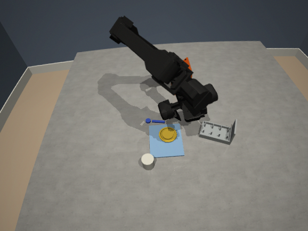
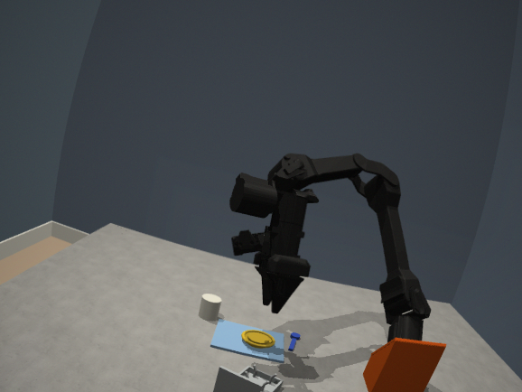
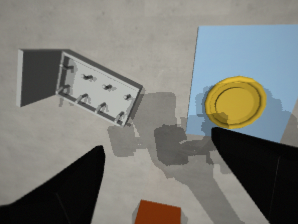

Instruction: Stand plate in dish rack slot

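Observation:
The yellow plate (image 1: 168, 133) (image 2: 258, 338) (image 3: 237, 102) lies flat on the blue mat (image 1: 165, 151) (image 2: 226, 336) (image 3: 220, 55). The grey dish rack (image 1: 213, 138) (image 2: 230, 381) (image 3: 40, 77) stands apart from the mat, with two rows of short pegs and a raised panel at one end; its slots hold nothing. My gripper (image 2: 271, 308) (image 3: 158, 141) is open and empty, pointing down, well above the table. In the wrist view the rack shows at the upper left and the plate at the right, beyond the right fingertip. The arm partly hides the fingers in the top view.
A cream cylinder (image 1: 147, 159) (image 2: 210, 307) stands by the mat's corner. A blue utensil with a round end (image 1: 158, 121) (image 2: 293, 343) lies beside the mat's edge near the plate. An orange block (image 1: 188, 65) (image 2: 406, 366) (image 3: 159, 214) is near the arm's base.

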`<state>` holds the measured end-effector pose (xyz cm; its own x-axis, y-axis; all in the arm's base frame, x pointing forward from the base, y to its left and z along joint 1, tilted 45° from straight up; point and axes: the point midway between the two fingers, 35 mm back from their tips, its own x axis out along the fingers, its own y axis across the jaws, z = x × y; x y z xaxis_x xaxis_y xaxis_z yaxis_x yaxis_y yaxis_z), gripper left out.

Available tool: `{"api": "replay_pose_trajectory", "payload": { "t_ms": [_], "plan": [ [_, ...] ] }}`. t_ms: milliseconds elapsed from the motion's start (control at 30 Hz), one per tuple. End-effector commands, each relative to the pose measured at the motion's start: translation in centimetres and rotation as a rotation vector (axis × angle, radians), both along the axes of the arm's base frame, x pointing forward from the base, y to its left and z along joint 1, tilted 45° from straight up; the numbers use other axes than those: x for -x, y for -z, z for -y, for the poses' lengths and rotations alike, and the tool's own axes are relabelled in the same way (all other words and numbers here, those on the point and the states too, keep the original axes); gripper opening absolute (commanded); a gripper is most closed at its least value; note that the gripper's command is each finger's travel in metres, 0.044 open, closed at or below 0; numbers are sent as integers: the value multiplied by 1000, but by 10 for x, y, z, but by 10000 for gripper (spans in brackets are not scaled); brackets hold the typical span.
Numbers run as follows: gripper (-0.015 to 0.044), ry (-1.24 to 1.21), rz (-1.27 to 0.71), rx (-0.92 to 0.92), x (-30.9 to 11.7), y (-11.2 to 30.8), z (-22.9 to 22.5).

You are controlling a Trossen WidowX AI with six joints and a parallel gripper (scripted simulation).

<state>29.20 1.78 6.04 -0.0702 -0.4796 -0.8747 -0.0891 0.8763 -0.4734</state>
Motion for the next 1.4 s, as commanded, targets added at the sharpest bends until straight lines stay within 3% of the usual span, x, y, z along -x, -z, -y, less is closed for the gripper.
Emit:
{"api": "replay_pose_trajectory", "payload": {
  "t_ms": [0,200,400,733,1367],
  "plan": [
    [400,55,50,127,1,-37,7],
    [400,99,122,275,5,-83,14],
    [400,100,125,279,5,-85,14],
    [400,100,128,283,6,-12,99],
    [400,100,128,283,7,3,111]
  ]
}}
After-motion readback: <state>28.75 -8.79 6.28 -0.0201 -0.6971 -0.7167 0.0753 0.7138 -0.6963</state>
